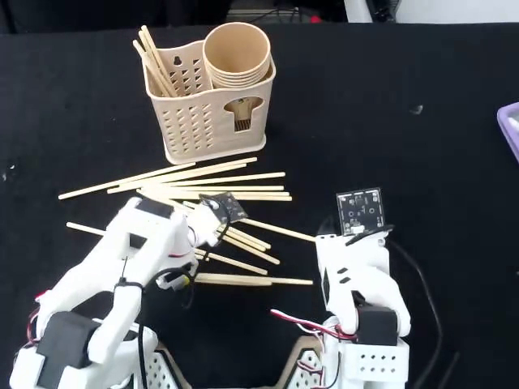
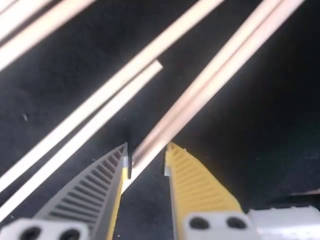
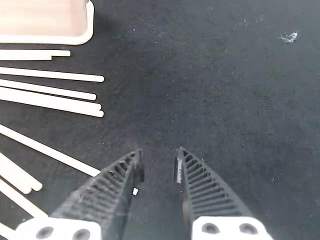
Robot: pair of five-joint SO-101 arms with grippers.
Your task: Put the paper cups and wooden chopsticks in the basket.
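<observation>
The basket [image 1: 207, 121] stands at the far side of the black table [image 1: 422, 154]. The paper cups [image 1: 236, 53] are already in it, stacked one inside the other in one side of the basket. A few wooden chopsticks [image 1: 156, 61] stand in the other side. So the cup part looks done, and the chopstick part has only begun.

Many loose chopsticks [image 1: 219, 180] lie on the table in front of the basket. Some lie in a row close to it. Others lie crossed, nearer to the arms.

The left gripper [image 2: 146, 152] is down low over the crossed ones. Its two fingers are apart, with two chopsticks [image 2: 210, 85] lying side by side between the tips. One finger touches them, but the other looks just clear, so they are not pinched yet.

The right gripper [image 3: 157, 157] hangs over a bare bit of table, beside the ends of the chopsticks. Its fingers are apart and hold nothing.

Most of the work is left. Nearly all the chopsticks need to be picked up and put in the basket, and the pair between the left fingers looks like the next to go.
</observation>
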